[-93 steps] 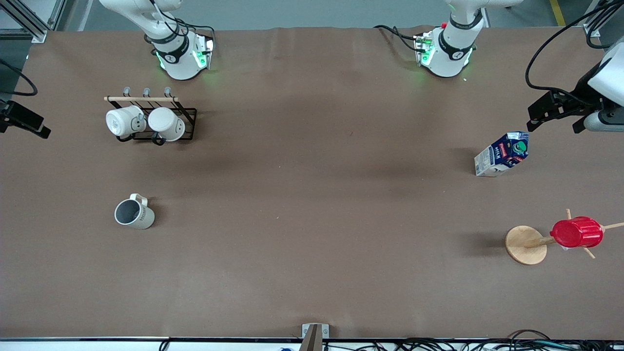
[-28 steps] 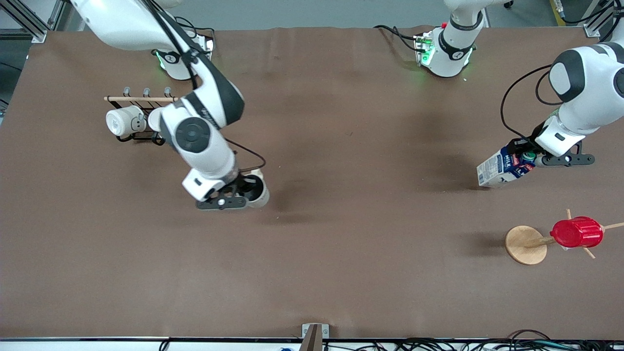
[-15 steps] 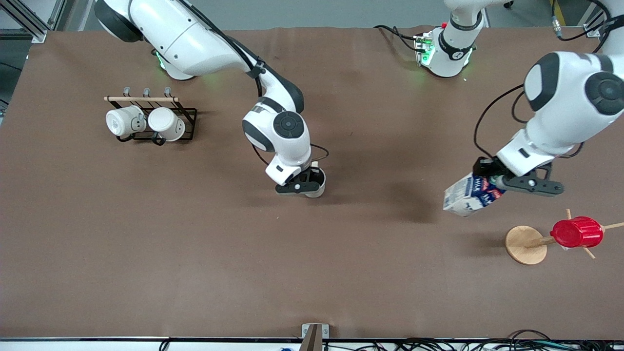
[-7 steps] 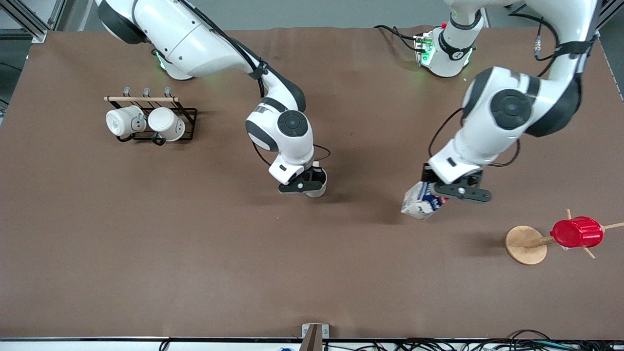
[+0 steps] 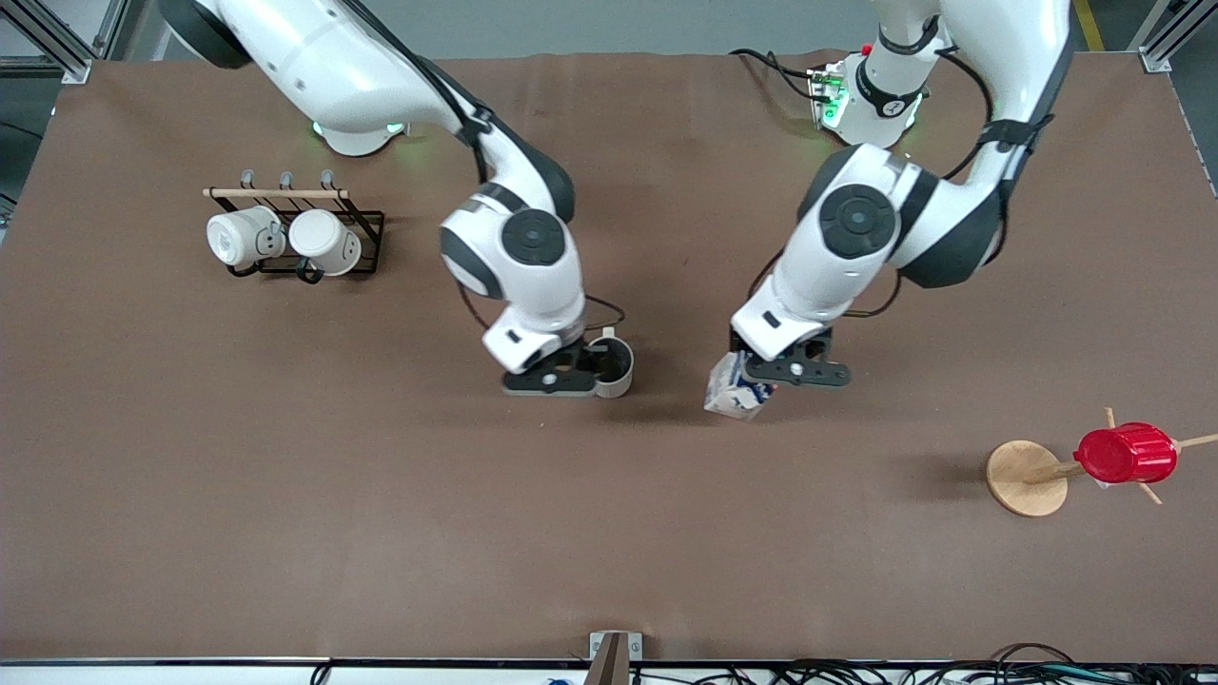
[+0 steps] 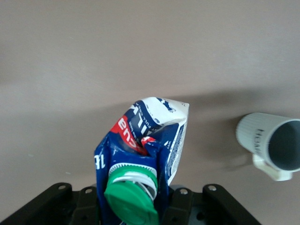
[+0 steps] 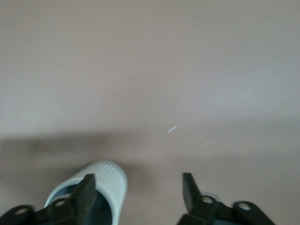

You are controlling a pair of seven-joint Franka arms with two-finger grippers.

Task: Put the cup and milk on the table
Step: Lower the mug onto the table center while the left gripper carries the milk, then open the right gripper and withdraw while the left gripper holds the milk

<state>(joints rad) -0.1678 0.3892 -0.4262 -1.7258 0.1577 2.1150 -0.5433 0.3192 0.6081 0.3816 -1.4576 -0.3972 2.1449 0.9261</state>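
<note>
The cup (image 5: 617,366) stands upright on the brown table (image 5: 381,495) near its middle, grey inside showing. My right gripper (image 5: 569,379) is open right at the cup; in the right wrist view one fingertip (image 7: 87,187) lies over the cup's mouth (image 7: 107,185) and the other stands well apart. My left gripper (image 5: 766,379) is shut on the milk (image 5: 733,392) beside the cup, toward the left arm's end. The carton is tilted, low at the table. The left wrist view shows its green cap (image 6: 131,199), the carton (image 6: 150,126) and the cup (image 6: 269,143).
A black wire rack (image 5: 366,233) with two white mugs stands toward the right arm's end. A wooden peg stand (image 5: 1026,478) carrying a red ribbed cup (image 5: 1125,454) stands toward the left arm's end, nearer the front camera.
My left arm has carried the milk from the left arm's end to just beside the cup. My right gripper has carried the cup from the right arm's end to near the table's middle and opened off it.
</note>
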